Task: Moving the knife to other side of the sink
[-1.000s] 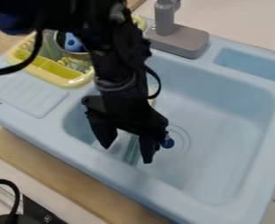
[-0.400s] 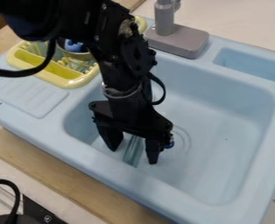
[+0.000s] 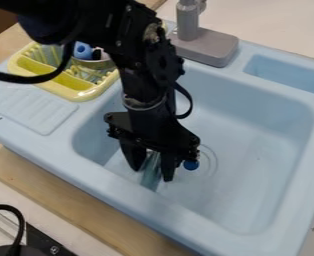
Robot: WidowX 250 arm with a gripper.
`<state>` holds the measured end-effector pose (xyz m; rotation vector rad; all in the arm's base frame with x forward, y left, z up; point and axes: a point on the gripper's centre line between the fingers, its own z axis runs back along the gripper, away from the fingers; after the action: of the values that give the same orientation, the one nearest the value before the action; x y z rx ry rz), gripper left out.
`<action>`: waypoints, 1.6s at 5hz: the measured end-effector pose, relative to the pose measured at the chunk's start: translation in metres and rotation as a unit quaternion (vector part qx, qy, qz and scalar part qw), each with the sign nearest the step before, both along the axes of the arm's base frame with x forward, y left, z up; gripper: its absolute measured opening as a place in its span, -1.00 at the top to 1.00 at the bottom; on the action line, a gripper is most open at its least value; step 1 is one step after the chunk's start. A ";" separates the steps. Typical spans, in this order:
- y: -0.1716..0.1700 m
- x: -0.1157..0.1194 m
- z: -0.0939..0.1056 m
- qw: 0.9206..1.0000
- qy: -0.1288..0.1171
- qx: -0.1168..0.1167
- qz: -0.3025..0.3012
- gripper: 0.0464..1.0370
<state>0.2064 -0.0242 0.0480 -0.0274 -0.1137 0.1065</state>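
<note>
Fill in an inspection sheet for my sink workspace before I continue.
Surface: pale blue sink, no spill seen.
Job's things: greenish, see-through strip, probably the knife, low in the basin's camera-left part.
Clutter: yellow rack holding a round container and blue item.
Gripper: fingers apart around the strip; grip unconfirmed.
Cables: black cable by the arm, another camera-lower-left.
Surroundings: grey faucet, wooden counter.
</note>
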 end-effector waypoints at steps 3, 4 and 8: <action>-0.005 -0.006 0.007 1.000 -0.001 0.006 -0.014 0.64; -0.008 -0.009 0.021 1.000 -0.017 0.008 -0.015 0.64; -0.051 0.003 0.055 0.992 -0.010 0.008 -0.124 0.64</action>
<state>0.2089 -0.0755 0.1026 -0.0273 -0.1312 -0.1422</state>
